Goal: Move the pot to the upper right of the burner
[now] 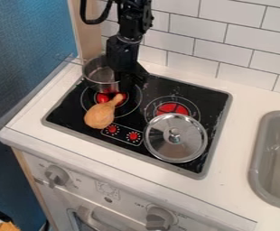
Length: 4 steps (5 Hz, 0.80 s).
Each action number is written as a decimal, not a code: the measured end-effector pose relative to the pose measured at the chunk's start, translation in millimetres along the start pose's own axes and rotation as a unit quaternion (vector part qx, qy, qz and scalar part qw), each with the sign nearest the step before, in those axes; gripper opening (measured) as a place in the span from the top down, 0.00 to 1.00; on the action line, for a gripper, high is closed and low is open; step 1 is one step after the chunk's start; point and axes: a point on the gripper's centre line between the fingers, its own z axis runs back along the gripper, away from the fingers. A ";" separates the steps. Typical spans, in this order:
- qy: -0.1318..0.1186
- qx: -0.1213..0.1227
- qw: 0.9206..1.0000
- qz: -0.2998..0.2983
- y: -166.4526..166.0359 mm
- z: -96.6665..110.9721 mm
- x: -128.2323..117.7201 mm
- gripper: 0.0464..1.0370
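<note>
Metal pot (98, 76) just beside the claw (133, 83), whose opening we cannot tell. Step, as we judge it: grasping; next, a secure hold before lifting.

A tan toy drumstick (100, 116) lies beside a silver lid (175, 138), left of a grey sink (259, 151)

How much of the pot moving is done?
Done: the claw is at the pot's right side. In hand: maybe the pot, but I can't tell if it's gripped. Left: the pot sits at the left burner's upper left, so reaching the upper right seems not yet done.
</note>
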 end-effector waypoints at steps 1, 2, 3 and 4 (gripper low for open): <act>0.020 0.007 1.000 -0.016 3.3 8.8 -4.1 0.97; 0.025 -0.018 0.999 -0.045 12.7 22.1 -10.3 0.97; 0.045 -0.032 0.996 -0.064 24.9 49.6 -9.3 0.97; 0.076 -0.045 0.990 -0.106 48.5 79.4 -9.3 0.97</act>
